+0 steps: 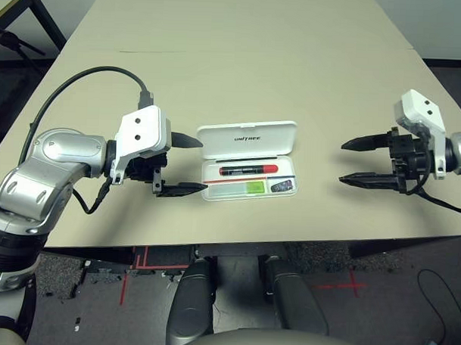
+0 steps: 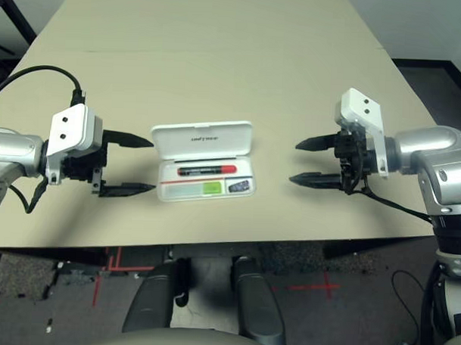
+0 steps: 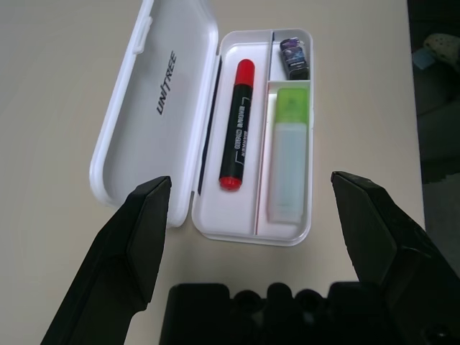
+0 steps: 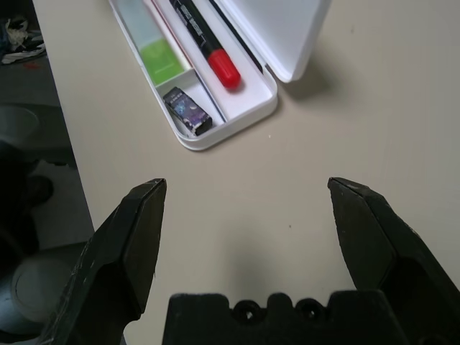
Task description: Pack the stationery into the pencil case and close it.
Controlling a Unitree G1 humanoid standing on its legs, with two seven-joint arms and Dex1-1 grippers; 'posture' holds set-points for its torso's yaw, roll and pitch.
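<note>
You have the table (image 1: 218, 81) under both arms, bare surface between the fingers of each gripper. Left gripper (image 1: 187, 165): fingers wide apart, nothing held, just beside the case. Right gripper (image 1: 341, 161): equally wide, empty, a little apart from the case on its other side. White pencil case (image 3: 253, 228) lies between the two grippers, lid raised, "UNITREE" inside. Red-and-black marker sits in the long compartment; green-and-white stick lies in the neighbouring one. Smallest, a dark patterned piece (image 4: 187, 111), occupies the small compartment at the case's end toward your right gripper.
</note>
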